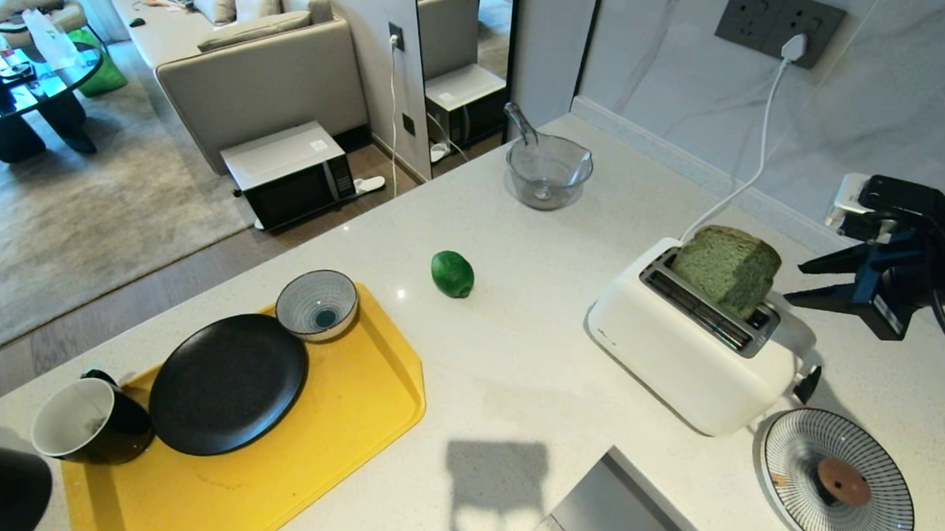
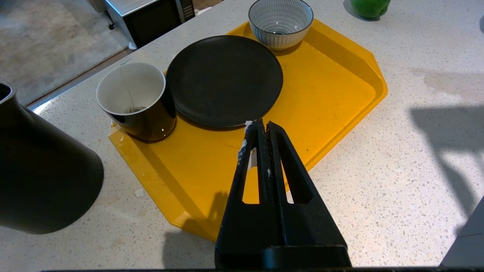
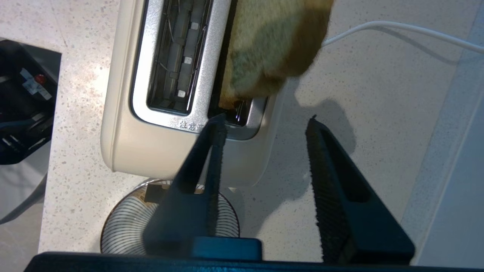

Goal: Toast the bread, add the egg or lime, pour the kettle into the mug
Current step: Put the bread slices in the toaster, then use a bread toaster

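With the right gripper spread open, holding nothing beside the toaster, the bread stands tilted, half out of 1 slot, and could topple if nudged; the left gripper is closed, empty.

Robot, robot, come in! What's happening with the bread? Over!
Right gripper open, just off the toaster, holding nothing. Left gripper shut, parked over the yellow tray. Bread sitting tilted in the far slot, still sticking up. Nothing blocking it.
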